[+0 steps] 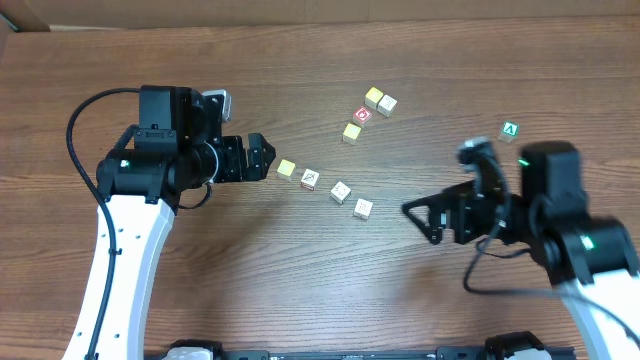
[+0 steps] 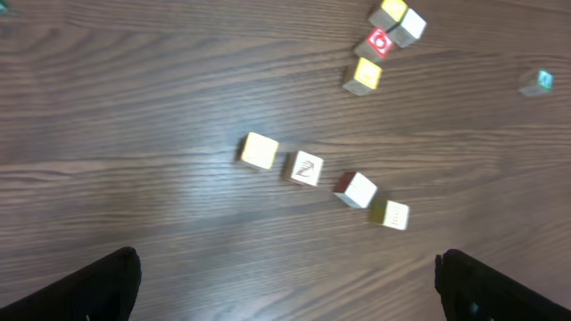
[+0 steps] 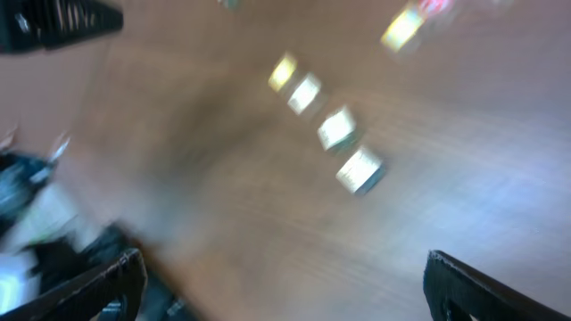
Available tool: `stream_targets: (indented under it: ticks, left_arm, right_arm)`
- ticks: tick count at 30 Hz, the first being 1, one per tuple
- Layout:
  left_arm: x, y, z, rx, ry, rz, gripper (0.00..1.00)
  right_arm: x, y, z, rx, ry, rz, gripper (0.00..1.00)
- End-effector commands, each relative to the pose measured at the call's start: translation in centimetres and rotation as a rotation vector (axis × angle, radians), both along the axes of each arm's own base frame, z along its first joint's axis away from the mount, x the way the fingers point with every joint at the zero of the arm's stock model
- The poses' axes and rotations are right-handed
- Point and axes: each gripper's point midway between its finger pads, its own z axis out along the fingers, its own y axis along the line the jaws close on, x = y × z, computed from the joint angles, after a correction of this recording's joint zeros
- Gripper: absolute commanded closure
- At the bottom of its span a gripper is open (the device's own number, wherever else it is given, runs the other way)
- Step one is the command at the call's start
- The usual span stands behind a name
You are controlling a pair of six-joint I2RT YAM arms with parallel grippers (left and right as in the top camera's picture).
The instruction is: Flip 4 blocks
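Blocks: the four pale blocks (image 1: 310, 178) lie in a slanting row on the table (image 1: 300, 290), on the robot's side of the red-faced cube (image 1: 362, 115) and well apart from it. None is lifted.
Row ends: the yellow-faced block (image 1: 286, 169) is the end farthest to the left of the red-faced cube. The other end block (image 1: 363, 208) sits almost straight below that cube in the overhead view.
Risk, wrong pick: the red-faced cube's yellow and tan neighbours (image 1: 379, 100) look much like the row. A reach drifting towards them would flip a cube that does not count.
Risk, crowding: the row's blocks sit close together. Wide jaws coming down on one could likely nudge the next out of line.
Risk, half-turn: a cube pinched off-centre may roll to a side face.
Risk, sight: the right wrist view is smeared, so block faces are unreadable there.
Left gripper (image 1: 265, 157): jaws spread wide, empty, touching nothing. Its tips are just short of the yellow-faced block, down-left of the red-faced cube.
Right gripper (image 1: 418, 222): jaws spread wide, empty, touching nothing. It is down-right of the red-faced cube, near the other end block.
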Motion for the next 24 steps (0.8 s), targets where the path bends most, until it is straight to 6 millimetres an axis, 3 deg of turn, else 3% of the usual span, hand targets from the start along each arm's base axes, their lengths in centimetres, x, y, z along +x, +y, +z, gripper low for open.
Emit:
stream_targets:
  ticks: [1,7,10,19,24]
  left_arm:
    - [0.0,-1.3,1.0,-0.071,0.007,-0.006,0.0]
    - [-0.8,-1.3,0.5,-0.068,0.05,-0.003,0.0]
    - [-1.2,-1.2,0.2,-0.066,0.07,-0.004,0.0]
    - [-1.2,-1.2,0.2,-0.066,0.07,-0.003,0.0]
    - [-1.0,-1.2,0.1,-0.073,0.077,0.014,0.0]
  right_arm:
    - [-0.9,2.4,-1.2,0.014,0.173,0.042,0.0]
    - [-2.5,5.4,-4.6,-0.01,0.396,0.113,0.0]
    - [-3.2,5.8,-5.9,-0.021,0.52,0.085,0.0]
    - [-1.8,6.4,-7.5,-0.026,0.53,0.078,0.0]
    - [0.5,4.2,-9.8,-0.143,0.627,-0.274,0.0]
